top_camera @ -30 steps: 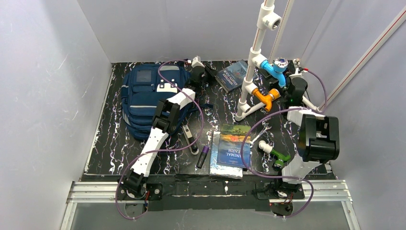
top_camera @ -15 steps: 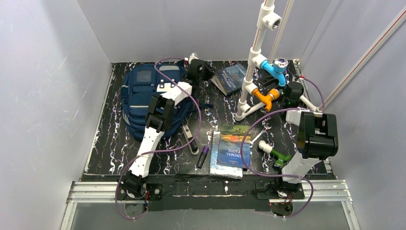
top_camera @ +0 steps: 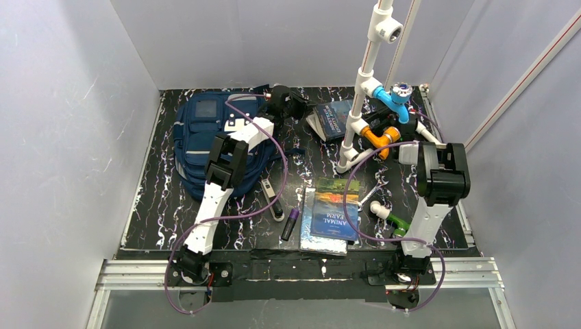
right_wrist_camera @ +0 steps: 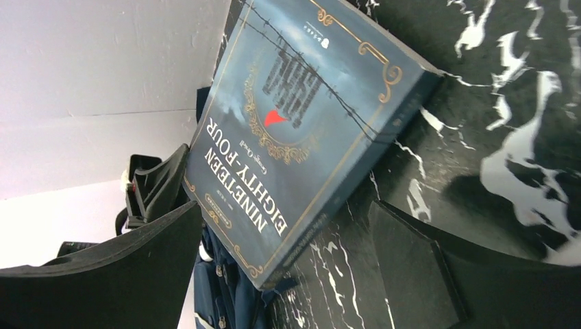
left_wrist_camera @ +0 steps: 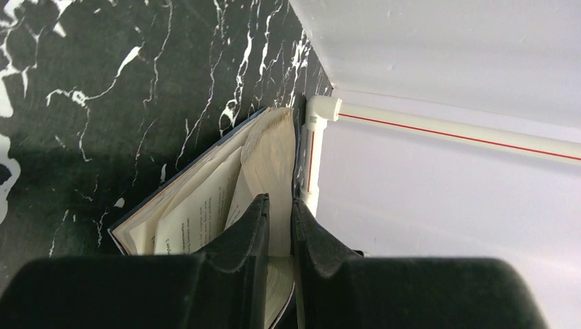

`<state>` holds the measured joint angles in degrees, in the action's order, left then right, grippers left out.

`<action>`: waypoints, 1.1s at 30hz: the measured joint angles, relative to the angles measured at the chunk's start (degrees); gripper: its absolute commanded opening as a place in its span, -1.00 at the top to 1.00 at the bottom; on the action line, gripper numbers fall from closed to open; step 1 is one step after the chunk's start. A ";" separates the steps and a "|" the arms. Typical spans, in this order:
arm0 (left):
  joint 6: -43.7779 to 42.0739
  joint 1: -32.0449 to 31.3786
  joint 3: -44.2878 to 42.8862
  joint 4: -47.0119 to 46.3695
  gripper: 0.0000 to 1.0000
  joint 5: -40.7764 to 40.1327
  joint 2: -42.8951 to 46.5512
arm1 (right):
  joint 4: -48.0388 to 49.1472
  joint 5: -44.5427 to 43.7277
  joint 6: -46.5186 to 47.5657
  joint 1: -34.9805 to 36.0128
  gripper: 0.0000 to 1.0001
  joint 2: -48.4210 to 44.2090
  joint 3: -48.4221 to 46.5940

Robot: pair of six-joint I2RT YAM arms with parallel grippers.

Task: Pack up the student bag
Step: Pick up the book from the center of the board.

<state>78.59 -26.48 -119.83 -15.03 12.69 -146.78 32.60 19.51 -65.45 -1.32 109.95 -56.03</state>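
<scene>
starting at the near edge of the bench (top_camera: pixel 157 205), we find an animal farm book (top_camera: pixel 334 209) lying flat. a purple marker (top_camera: pixel 290 223) sits just to its left, and no gripper is on either. farther back, the student bag (top_camera: pixel 202 144) lies front-up on the left half of the bench, its top toward the far left corner. we cannot tell whether its main opening is unzipped. at the far edge, just right of the bag, a nineteen eighty-four book (right_wrist_camera: pixel 301 116) is tipped up, one side lifted and the other resting on the bench. the left gripper (left_wrist_camera: pixel 279 205) is clenched on the raised side, pinching what looks like the cover and some pages. the right gripper (right_wrist_camera: pixel 284 219) hangs just beside the book with its jaws spread wide, gripping nothing, close by a white pipe frame (top_camera: pixel 360 103). we judge the step in hand to be lifting this book for packing. the next move likely calls for the right gripper to steady the book or part the bag's mouth. the left would then carry the book clear of the pipes and over to the bag.
</scene>
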 measured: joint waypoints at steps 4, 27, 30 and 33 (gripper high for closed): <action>4.15 0.00 1.07 -0.33 1.00 0.94 0.00 | -0.35 -0.28 -2.16 1.88 -0.94 2.78 -2.29; 12.74 0.15 9.22 -3.87 1.00 4.04 4.98 | 10.29 -7.37 -13.68 5.03 0.69 5.66 1.53; 12.57 0.04 10.16 -4.04 1.00 4.92 6.16 | 14.58 -8.07 -15.28 5.05 0.97 5.62 2.67; 12.41 0.24 10.16 -4.55 0.78 5.81 6.21 | 17.79 -8.26 -15.39 4.81 0.97 4.92 3.65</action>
<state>91.00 -26.24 -109.67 -19.57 18.50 -140.57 50.39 11.25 -80.84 3.49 114.87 -52.38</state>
